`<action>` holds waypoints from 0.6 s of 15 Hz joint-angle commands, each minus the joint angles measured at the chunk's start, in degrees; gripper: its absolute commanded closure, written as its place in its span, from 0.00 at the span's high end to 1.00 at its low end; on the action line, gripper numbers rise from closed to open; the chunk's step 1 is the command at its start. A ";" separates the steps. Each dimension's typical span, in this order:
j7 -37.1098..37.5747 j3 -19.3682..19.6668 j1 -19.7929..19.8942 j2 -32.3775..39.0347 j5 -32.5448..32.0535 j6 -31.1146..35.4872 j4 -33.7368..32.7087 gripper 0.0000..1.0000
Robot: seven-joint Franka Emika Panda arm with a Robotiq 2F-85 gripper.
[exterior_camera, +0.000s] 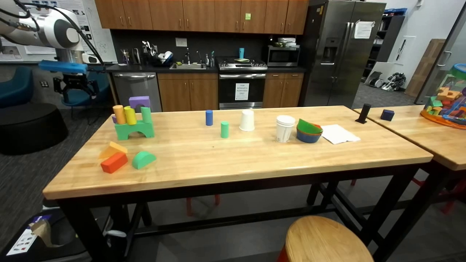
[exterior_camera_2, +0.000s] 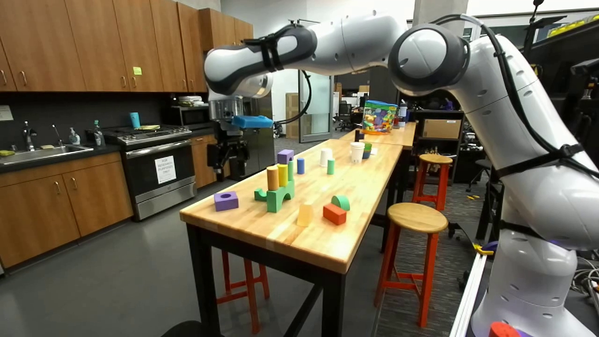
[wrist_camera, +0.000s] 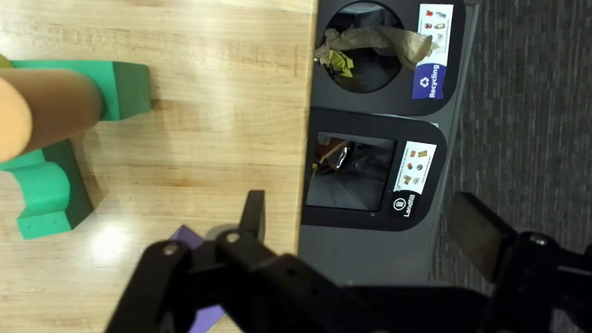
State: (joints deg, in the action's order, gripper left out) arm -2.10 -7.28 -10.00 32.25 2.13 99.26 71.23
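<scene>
Gripper [wrist_camera: 361, 208], jaws wide apart, near purple block [exterior_camera_2: 226, 204], with "Recycling" label [wrist_camera: 428, 82] and "Landfill" label [wrist_camera: 405, 202] below

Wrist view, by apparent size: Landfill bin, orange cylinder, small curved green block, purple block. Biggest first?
1. Landfill bin
2. Orange cylinder, cut off by the frame; nearness to the camera may inflate it
3. Small curved green block
Unranked: purple block, mostly hidden behind the tool.

There's a blue cup [exterior_camera: 241, 53] standing on the stove [exterior_camera: 243, 76], the microwave [exterior_camera: 283, 56] just beside it, the dark fridge [exterior_camera: 338, 67] next along!
</scene>
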 commanded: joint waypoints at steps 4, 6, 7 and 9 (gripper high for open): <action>-2.13 1.63 -1.75 4.93 -7.50 0.79 -6.94 1.00; -2.80 2.18 -1.45 6.96 -9.10 0.61 -9.54 1.00; -3.15 2.42 -1.29 8.00 -9.61 0.42 -10.87 1.00; -3.51 3.22 -0.98 10.11 -10.44 0.33 -13.25 1.00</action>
State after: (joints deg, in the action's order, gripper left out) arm -4.25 -5.30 -10.88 38.43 -6.66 100.86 63.73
